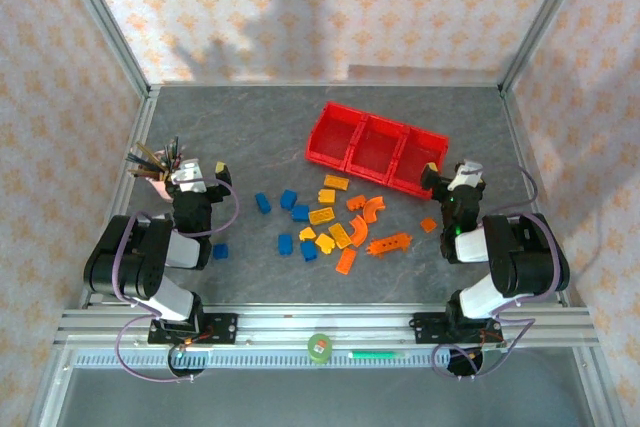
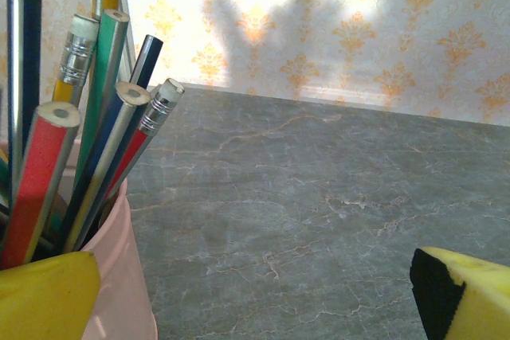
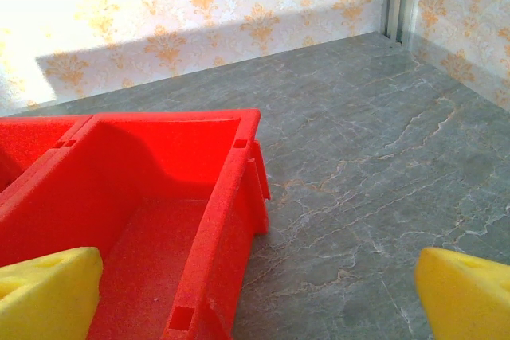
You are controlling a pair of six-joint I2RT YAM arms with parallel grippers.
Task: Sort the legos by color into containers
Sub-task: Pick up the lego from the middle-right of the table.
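The legos lie loose on the table's middle: blue ones (image 1: pixel 288 198) to the left, yellow ones (image 1: pixel 321 215) in the centre, orange ones (image 1: pixel 373 209) to the right. One blue brick (image 1: pixel 220 250) sits apart beside the left arm. The containers (image 1: pixel 375 147) are three joined red bins behind the pile. My right gripper (image 1: pixel 452 173) stands open at the right bin's near corner; that bin (image 3: pixel 151 220) is bare inside, and its right wall runs between the yellow fingertips (image 3: pixel 466 296). My left gripper (image 2: pixel 255 308) is open beside a pink cup, nothing between its fingers (image 2: pixel 48 296).
The pink cup (image 2: pixel 119 276) full of pencils (image 2: pixel 103 117) stands at the left edge, touching distance from my left gripper (image 1: pixel 188 175). Metal frame posts and patterned walls close in the table on three sides. Bare grey tabletop (image 3: pixel 382 181) lies right of the bins.
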